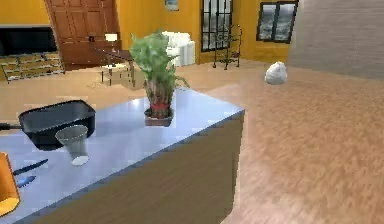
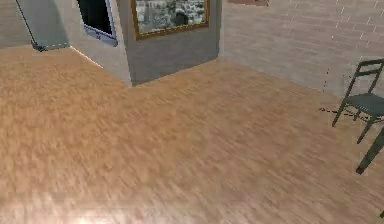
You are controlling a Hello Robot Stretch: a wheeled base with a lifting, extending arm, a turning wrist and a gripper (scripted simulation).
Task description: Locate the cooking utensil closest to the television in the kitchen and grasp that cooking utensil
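Note:
A pale blue countertop (image 1: pixel 190 112) fills the forward view's lower left. On it rests a black pan (image 1: pixel 57 121) with its handle pointing toward the left edge. In front of the pan stands a clear glass cup (image 1: pixel 74 143). Two dark utensil handles (image 1: pixel 27 169) lie near the counter's left end, beside an orange object (image 1: pixel 7 186) at the corner. A television (image 1: pixel 27 41) stands on a low stand against the far orange wall at the upper left.
A potted plant (image 1: pixel 157 78) stands at the counter's far end. Beyond are a wooden door (image 1: pixel 83 28), a table with chairs (image 1: pixel 118 60), a white sofa (image 1: pixel 180 45), a metal rack (image 1: pixel 227 47) and a white lump (image 1: pixel 276 72). A dark chair (image 2: pixel 362 98) stands at the arm side view's right.

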